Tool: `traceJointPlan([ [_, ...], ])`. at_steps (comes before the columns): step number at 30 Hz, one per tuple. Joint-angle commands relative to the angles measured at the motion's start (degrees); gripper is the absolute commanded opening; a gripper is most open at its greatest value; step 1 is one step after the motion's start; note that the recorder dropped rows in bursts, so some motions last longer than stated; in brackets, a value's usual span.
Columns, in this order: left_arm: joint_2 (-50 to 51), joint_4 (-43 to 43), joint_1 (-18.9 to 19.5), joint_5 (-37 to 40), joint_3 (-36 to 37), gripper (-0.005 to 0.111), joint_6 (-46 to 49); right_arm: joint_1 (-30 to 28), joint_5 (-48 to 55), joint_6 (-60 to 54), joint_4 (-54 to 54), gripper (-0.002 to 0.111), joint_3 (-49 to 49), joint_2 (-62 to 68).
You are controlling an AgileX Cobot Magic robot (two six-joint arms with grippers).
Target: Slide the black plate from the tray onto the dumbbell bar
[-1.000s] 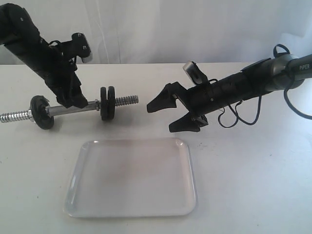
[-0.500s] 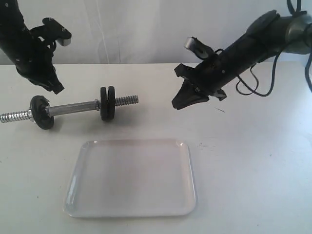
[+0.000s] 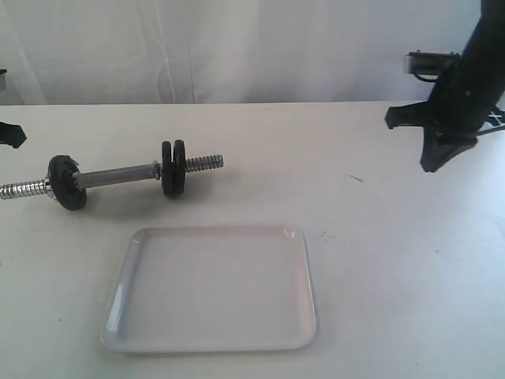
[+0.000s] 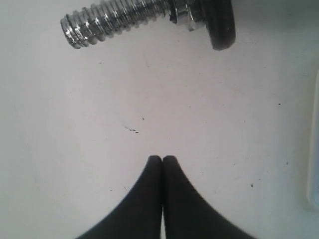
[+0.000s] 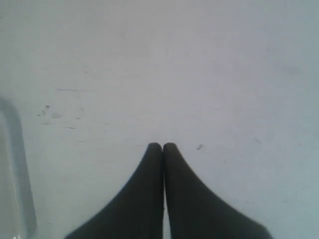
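The dumbbell bar (image 3: 118, 174) lies on the table behind the tray (image 3: 304, 276), which holds nothing. A pair of black discs (image 3: 173, 167) sits on the bar near its right threaded end; I take the black plate to be one of them. A notched black collar (image 3: 67, 182) sits near the left end. My left gripper (image 3: 11, 135) shows only at the left edge, apart from the bar. In the left wrist view the left gripper (image 4: 162, 158) is shut and empty, with the bar's threaded end (image 4: 112, 21) ahead. My right gripper (image 3: 433, 164) hangs far right; in its wrist view the right gripper (image 5: 162, 145) is shut and empty.
A white backdrop stands behind the table. The tray's rim shows at the edge of both wrist views, as tray rim (image 4: 315, 149) and tray rim (image 5: 17, 164). Small dark specks (image 3: 357, 178) mark the tabletop right of the bar.
The left gripper shut and withdrew to the left edge. The right gripper, open a second ago near the bar's end, shut and swung away to the far right.
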Motion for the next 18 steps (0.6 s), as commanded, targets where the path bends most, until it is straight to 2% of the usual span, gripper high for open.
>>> traceJointPlan([
  [1,-0.76,-1.17,0.17,5.49,-0.26,0.0,-0.34,-5.0,0.13,0.21,-0.86,0.0,2.97,-3.14],
  [8,-2.69,-1.28,0.17,5.49,-0.26,0.0,-0.34,-6.88,0.13,-3.32,-2.27,0.0,8.08,-8.51],
  [18,-13.58,-0.57,0.06,5.49,1.25,0.0,-0.36,-6.77,-5.68,-9.75,-3.37,0.0,18.65,-21.51],
])
